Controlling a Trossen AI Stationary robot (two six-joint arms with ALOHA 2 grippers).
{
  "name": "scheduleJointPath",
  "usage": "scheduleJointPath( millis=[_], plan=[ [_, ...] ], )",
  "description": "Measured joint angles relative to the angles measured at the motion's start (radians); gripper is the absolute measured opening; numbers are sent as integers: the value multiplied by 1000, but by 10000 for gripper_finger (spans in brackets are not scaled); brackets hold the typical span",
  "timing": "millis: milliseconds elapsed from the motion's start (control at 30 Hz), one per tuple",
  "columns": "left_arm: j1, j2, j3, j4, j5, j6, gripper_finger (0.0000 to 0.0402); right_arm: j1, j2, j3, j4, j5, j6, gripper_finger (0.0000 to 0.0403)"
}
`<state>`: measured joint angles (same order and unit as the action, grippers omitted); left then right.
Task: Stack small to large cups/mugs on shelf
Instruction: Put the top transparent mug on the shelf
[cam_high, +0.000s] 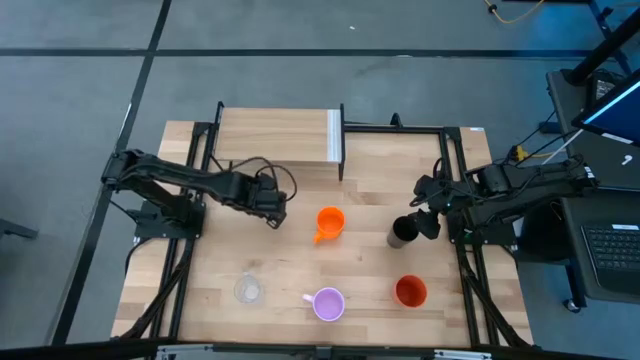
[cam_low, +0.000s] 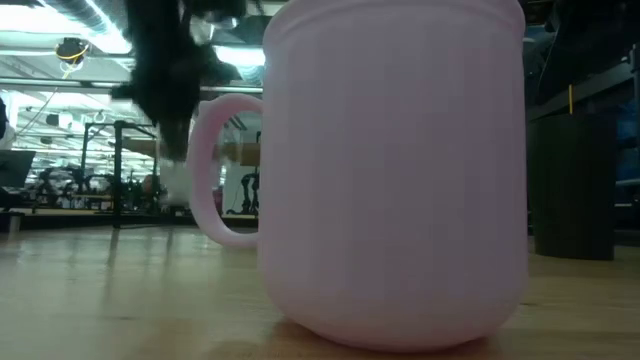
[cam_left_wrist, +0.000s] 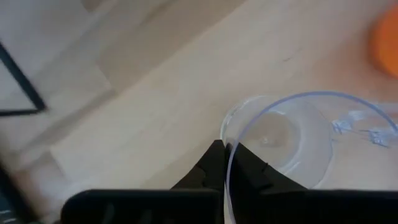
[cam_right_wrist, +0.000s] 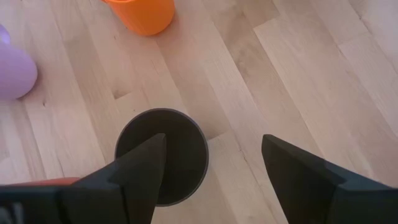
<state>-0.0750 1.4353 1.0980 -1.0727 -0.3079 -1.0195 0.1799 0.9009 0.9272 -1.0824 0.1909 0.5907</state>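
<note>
My left gripper is shut on a clear glass at the table's middle left, in front of the light-wood shelf. My right gripper is open beside the black tumbler, which stands on its base at the right. In the right wrist view one finger hangs over the tumbler's mouth. The orange mug, the lilac mug, the red-orange cup and a second clear glass stand on the table. My left gripper pinches the clear glass by its rim, one finger outside the wall and one finger inside. The fingers come from above, slanting down. I cannot tell whether the glass's base is on the table.
The lilac mug fills the low view and hides the middle part of the table there. Black frame bars run along the table's far edge and sides. Bare wood lies between the shelf and the orange mug.
</note>
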Motion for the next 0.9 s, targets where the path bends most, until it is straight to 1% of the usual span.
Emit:
scheduleJointPath(
  millis=[100,167,267,300,333,400,467,533,667,800,900],
  plan=[
    [7,1,169,-172,-33,69,1,0,0,0,0,0,1,266],
    [38,1,299,-296,-67,108,1,0,0,0,0,0,1,266],
    [121,-1,475,-481,-138,159,1,0,0,0,0,0,1,266],
    [159,-2,517,-507,-149,186,1,0,0,0,0,0,2,266],
    [201,-3,547,-500,-150,233,1,0,0,0,0,0,2,266],
    [295,-1,592,-479,-132,349,1,0,0,0,0,0,2,266],
    [411,0,625,-481,-127,445,1,0,0,0,0,0,2,266],
    [530,7,633,-475,-117,522,0,0,0,0,0,0,2,266],
    [758,25,630,-451,-52,628,0,0,0,0,0,0,2,266],
    [918,67,628,-389,20,711,0,0,0,0,1,0,2,266],
    [976,114,631,-353,53,757,0,0,0,0,1,0,3,266]
  ],
)
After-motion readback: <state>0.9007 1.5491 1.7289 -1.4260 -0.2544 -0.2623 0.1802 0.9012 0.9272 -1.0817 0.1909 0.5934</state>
